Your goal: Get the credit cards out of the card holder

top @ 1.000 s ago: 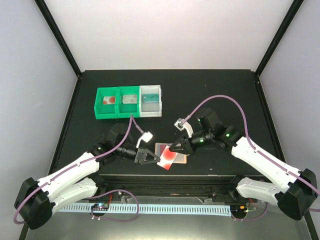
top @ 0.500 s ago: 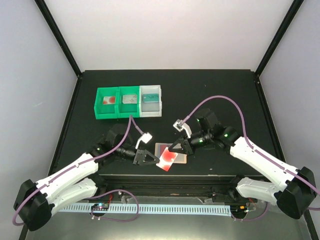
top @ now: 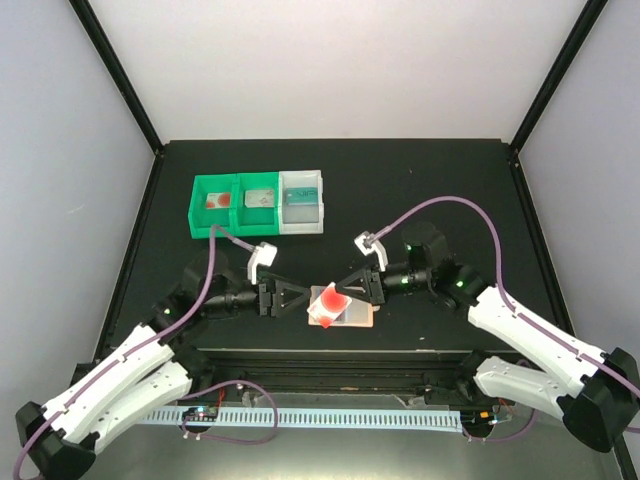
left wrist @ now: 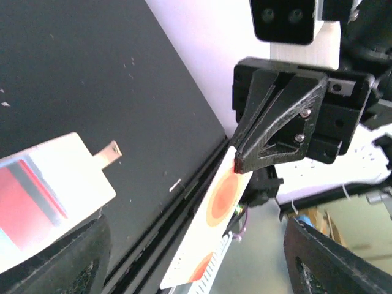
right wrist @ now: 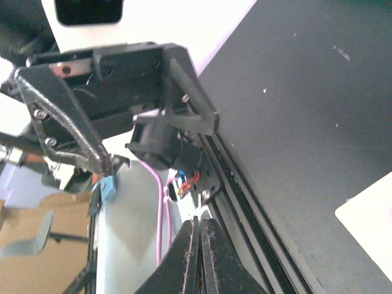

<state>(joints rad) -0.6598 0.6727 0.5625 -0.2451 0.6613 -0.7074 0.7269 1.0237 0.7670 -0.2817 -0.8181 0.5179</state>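
A credit card (top: 327, 299), white with red-orange circles, hangs tilted just above the table's front edge. My right gripper (top: 348, 288) is shut on its upper corner. In the left wrist view the same card (left wrist: 211, 226) slants down from the right gripper's black fingers (left wrist: 269, 141). My left gripper (top: 298, 298) is open, its jaws standing wide on either side of the card without touching it. The card holder (top: 355, 317), tan with a small tab (left wrist: 108, 153), lies flat on the black table under and right of the card. In the right wrist view the fingertips (right wrist: 195, 245) press together on the card's thin edge.
Two green bins (top: 226, 206) and a white bin (top: 303, 202), each with a card inside, stand at the back left. The table's front rail (top: 330, 352) runs just below the card holder. Purple cables loop over both wrists.
My left gripper has opened and pulled back to the left. My right gripper has shut on the card, which is still raised and tilted over the card holder.
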